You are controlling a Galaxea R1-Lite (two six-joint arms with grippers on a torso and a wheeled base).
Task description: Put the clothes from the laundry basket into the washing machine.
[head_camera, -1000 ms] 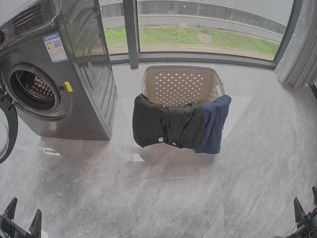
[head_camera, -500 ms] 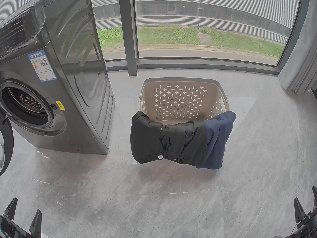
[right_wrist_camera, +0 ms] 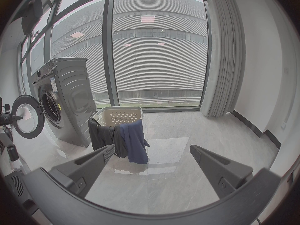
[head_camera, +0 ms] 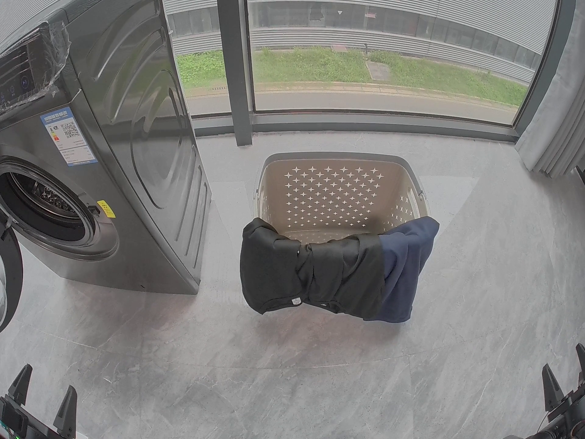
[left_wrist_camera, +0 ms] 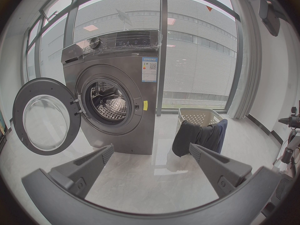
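A beige laundry basket [head_camera: 341, 184] stands on the floor ahead of me, with a black garment [head_camera: 304, 269] and a navy garment [head_camera: 405, 263] draped over its near rim. To its left is the grey washing machine [head_camera: 122, 123], drum opening [head_camera: 46, 205] exposed and round door [left_wrist_camera: 45, 116] swung wide. My left gripper [head_camera: 42, 397] sits low at the near left, open and empty. My right gripper [head_camera: 563, 376] sits low at the near right, open and empty. In the left wrist view the basket [left_wrist_camera: 200, 116] and clothes [left_wrist_camera: 200, 136] lie beyond the fingers; the right wrist view shows the navy garment [right_wrist_camera: 134, 139].
A large floor-to-ceiling window [head_camera: 378, 38] with a dark pillar [head_camera: 231, 56] runs behind the basket. A grey curtain [head_camera: 557, 117] hangs at the far right. Bare grey marble floor [head_camera: 292, 367] lies between me and the basket.
The whole head view has shifted: basket and washing machine now sit lower and the machine farther left, so the camera has moved closer. Both grippers keep the same place in the picture.
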